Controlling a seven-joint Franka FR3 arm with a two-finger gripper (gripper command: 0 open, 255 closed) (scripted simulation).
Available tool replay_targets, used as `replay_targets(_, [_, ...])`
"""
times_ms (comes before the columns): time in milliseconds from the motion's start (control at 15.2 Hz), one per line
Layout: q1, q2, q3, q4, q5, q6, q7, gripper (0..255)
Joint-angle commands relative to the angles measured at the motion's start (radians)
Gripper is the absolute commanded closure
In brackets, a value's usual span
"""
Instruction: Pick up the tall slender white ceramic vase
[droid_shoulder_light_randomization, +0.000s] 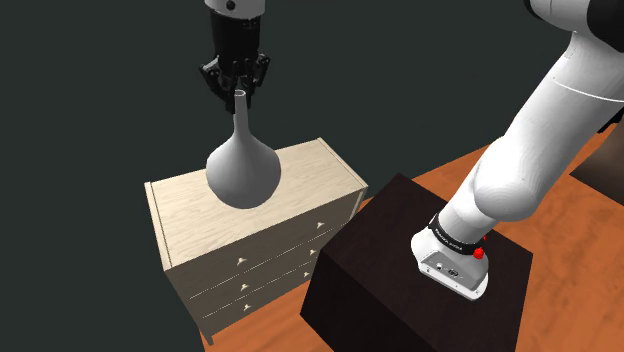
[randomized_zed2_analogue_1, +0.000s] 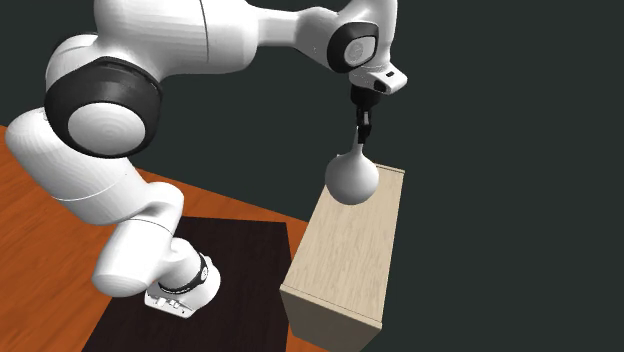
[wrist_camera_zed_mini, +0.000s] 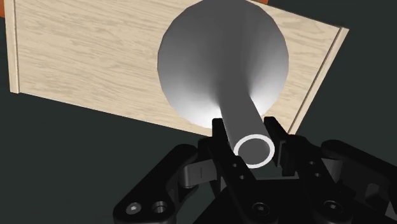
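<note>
Partly cut off by the shoulder view's top edge, the white arm (droid_shoulder_light_randomization: 540, 130) reaches over a pale wood dresser (droid_shoulder_light_randomization: 200, 225), its black jaws clasped narrowly on the slender neck of a grey-white vase (droid_shoulder_light_randomization: 243, 170) just below the rim. The wrist view looks down on the open rim, with a black finger (wrist_camera_zed_mini: 219, 137) pressed to each side of the neck. In it the vase's round belly (wrist_camera_zed_mini: 222, 70) hides its own base, so whether the base touches the dresser top or hangs clear of it cannot be told.

From the second exterior view the vase (randomized_zed2_analogue_1: 352, 178) hangs upright under the wrist, over the far end of the dresser (randomized_zed2_analogue_1: 350, 250). The jaws are small there but can be made out, and the belly covers the dresser's far corner.

The dresser has a bare plank top and three drawers (droid_shoulder_light_randomization: 260, 265) with small knobs; its foot runs off the shoulder view's bottom edge. Beside it stands the dark box stand (droid_shoulder_light_randomization: 390, 230) that carries the arm's base, which bears a red button (droid_shoulder_light_randomization: 479, 253). The stand rests on an orange-brown wood floor (droid_shoulder_light_randomization: 450, 170) — around it the backdrop is a flat dark grey.
</note>
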Motion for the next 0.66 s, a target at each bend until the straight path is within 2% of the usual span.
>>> replay_targets(0, [0.0,-0.002,0.0,0.025,0.001,-0.025,-0.002,255])
replay_targets(462, [0.002,0.004,0.002,0.126,-0.001,-0.121,-0.003,255])
replay_targets(594, [0.002,0.004,0.002,0.128,-0.001,-0.123,-0.003,255])
